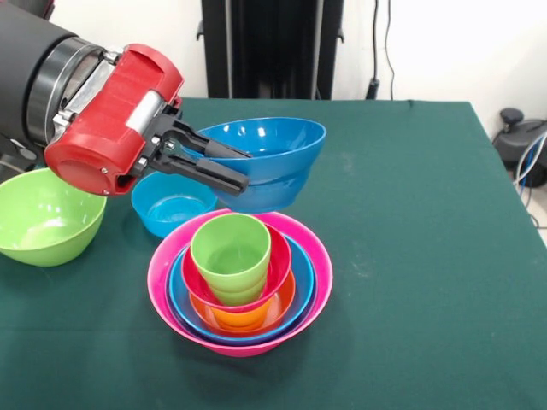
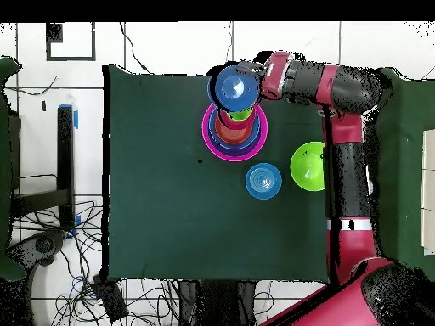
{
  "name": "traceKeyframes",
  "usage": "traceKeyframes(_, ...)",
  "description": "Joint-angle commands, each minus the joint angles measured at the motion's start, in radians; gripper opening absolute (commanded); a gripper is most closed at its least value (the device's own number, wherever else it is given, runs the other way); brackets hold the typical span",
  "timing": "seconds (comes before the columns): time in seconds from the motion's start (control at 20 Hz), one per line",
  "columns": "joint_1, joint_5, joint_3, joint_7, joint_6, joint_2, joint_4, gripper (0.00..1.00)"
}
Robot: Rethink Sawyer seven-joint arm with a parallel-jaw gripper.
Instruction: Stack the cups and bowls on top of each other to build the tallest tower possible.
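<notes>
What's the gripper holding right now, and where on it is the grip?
The gripper holds the dark blue bowl by its rim, tilted in the air above the tower.

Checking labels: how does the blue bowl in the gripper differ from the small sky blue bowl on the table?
The held blue bowl is larger, darker and tilted in the air, pinched at its rim by the gripper. The sky blue bowl is smaller, paler and upright on the table. Both are glossy and round.

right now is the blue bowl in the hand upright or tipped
Tipped: the blue bowl leans, its rim pinched in the hand above the tower.
</notes>
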Motion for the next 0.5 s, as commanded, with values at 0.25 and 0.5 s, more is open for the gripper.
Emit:
traceKeyframes(0.25,0.062,-0.033,-0.088,-0.313,0.103,0.045,-0.123,0.00)
traceKeyframes(0.5,0.074,-0.031,-0.088,-0.328,0.124,0.052,-0.152,0.00)
